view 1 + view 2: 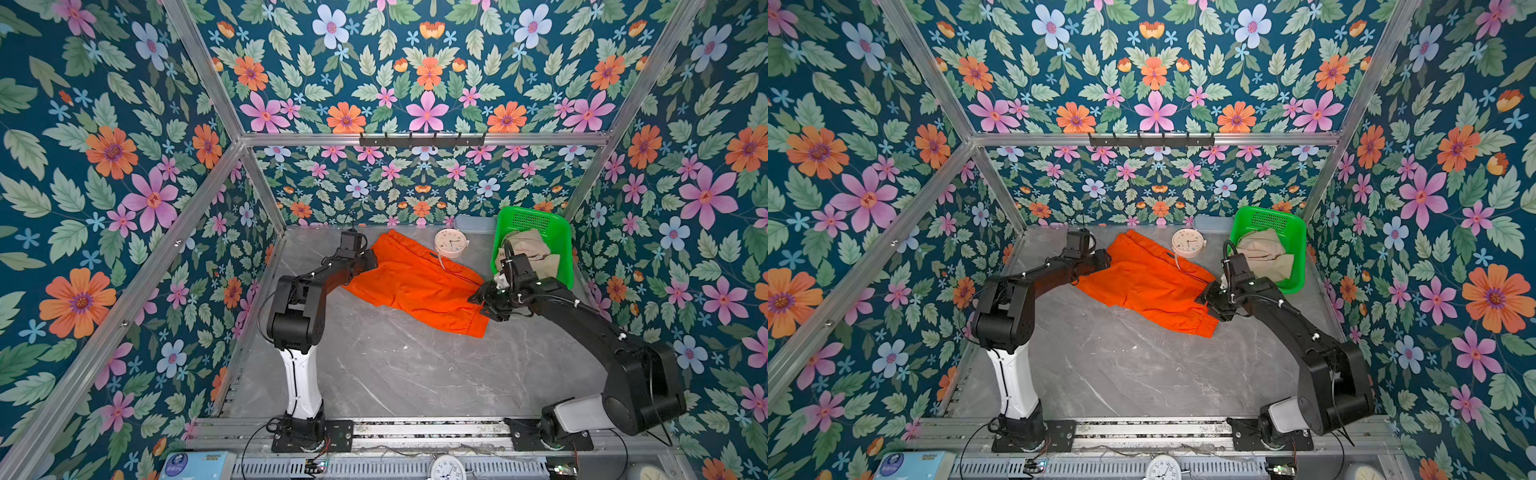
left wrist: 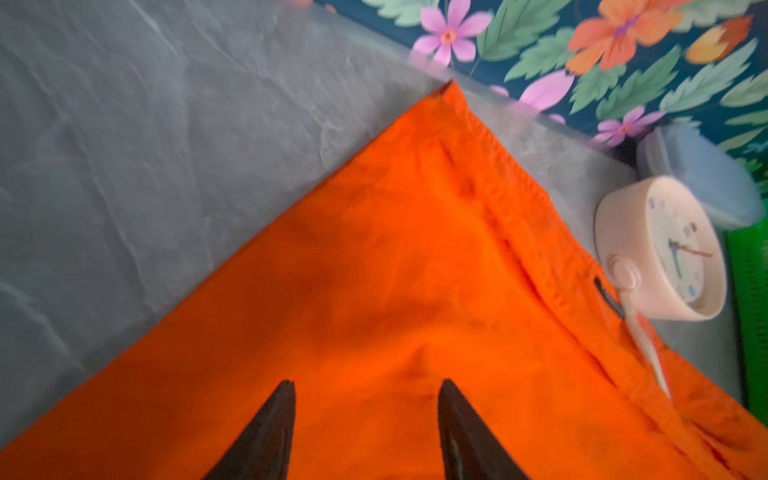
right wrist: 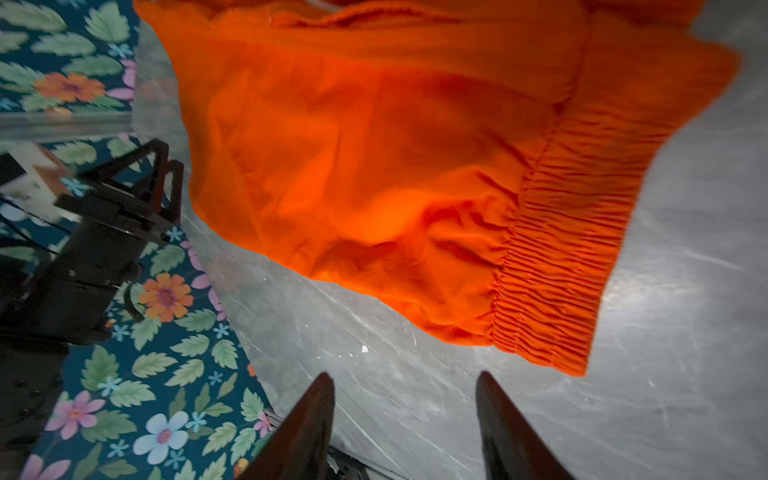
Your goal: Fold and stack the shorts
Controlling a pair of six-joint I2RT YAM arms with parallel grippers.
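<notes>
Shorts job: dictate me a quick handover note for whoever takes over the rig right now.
Left gripper: open, holding nothing, over the far-left end of the orange shorts.
Right gripper: open, holding nothing, above bare table beside the shorts' near-right end.
Orange shorts: spread on the table, not gripped.
Beige shorts: bunched in the green basket, back right.
Done: nothing stacked.
Left: fold the orange pair, take out and fold the beige pair, stack them.

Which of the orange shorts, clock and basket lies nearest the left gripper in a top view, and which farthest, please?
1. Orange shorts, directly under the left gripper.
2. Clock, farther right, toward the back.
3. Basket, in the far right corner.
</notes>
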